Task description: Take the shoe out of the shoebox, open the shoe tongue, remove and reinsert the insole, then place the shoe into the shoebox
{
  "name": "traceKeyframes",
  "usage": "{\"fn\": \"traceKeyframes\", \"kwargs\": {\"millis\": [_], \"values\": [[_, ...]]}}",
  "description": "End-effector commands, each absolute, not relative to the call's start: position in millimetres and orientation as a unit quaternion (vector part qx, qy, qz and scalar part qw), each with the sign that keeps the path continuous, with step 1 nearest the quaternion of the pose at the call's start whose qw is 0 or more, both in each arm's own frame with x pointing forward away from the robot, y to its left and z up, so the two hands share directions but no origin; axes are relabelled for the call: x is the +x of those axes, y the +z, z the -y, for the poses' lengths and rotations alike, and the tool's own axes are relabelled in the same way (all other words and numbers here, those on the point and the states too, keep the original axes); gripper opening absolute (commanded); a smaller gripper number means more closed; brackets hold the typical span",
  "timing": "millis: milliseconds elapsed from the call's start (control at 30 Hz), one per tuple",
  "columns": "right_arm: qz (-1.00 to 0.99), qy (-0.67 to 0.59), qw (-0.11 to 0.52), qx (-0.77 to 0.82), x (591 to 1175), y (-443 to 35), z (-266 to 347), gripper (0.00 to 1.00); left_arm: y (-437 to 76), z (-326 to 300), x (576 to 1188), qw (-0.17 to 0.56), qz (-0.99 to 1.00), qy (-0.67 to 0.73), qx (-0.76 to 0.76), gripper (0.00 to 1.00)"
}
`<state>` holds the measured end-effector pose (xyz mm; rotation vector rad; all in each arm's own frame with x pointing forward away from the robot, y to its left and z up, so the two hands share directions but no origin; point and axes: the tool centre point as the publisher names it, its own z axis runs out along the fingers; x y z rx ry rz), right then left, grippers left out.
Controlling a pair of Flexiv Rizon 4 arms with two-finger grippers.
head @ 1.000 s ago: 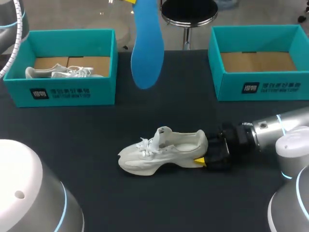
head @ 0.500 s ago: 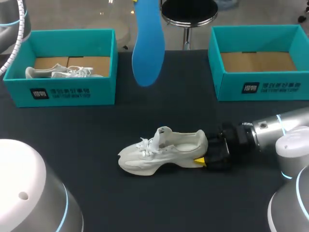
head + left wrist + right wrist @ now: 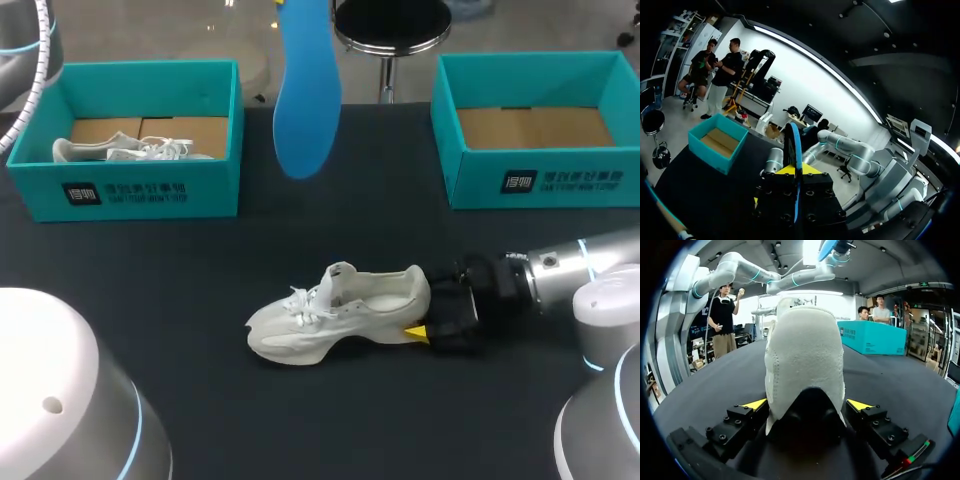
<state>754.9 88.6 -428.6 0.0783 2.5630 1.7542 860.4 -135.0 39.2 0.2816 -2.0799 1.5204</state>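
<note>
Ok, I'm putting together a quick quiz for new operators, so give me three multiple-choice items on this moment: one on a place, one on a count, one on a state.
1. Where is the shoe at the right gripper? A in a box; B on the table; C in the air.
2. How many teal shoeboxes are there? A one; B two; C three.
3. What state is the blue insole in? A inside the shoe; B flat on the table; C held up by the left gripper.

1 B, its sole rests on the black top.
2 B, the left shoebox and the right shoebox.
3 C, it hangs clamped between the yellow tips.
</note>
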Motion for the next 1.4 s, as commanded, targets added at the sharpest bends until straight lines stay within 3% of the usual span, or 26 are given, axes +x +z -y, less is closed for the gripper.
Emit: {"fn": "traceKeyframes", "kwargs": {"millis": [33, 400, 733, 1067, 1400], "values": [[-0.829, 0.558, 0.029, 0.036, 748, -421, -81, 1.00, 38, 135, 860, 0.271, 0.772, 0.565, 0.105, 0.00], [-0.860, 0.508, 0.030, 0.036, 748, -397, -59, 1.00, 38, 135, 860, 0.271, 0.772, 0.565, 0.105, 0.00], [-0.915, 0.394, 0.085, 0.027, 748, -345, -33, 1.00, 38, 135, 860, 0.271, 0.772, 0.565, 0.105, 0.00], [-0.968, 0.245, 0.052, -0.011, 752, -315, -24, 1.00, 38, 135, 860, 0.271, 0.772, 0.565, 0.105, 0.00], [-0.976, 0.196, 0.099, -0.011, 750, -300, -13, 1.00, 38, 135, 860, 0.271, 0.772, 0.565, 0.105, 0.00]]}}
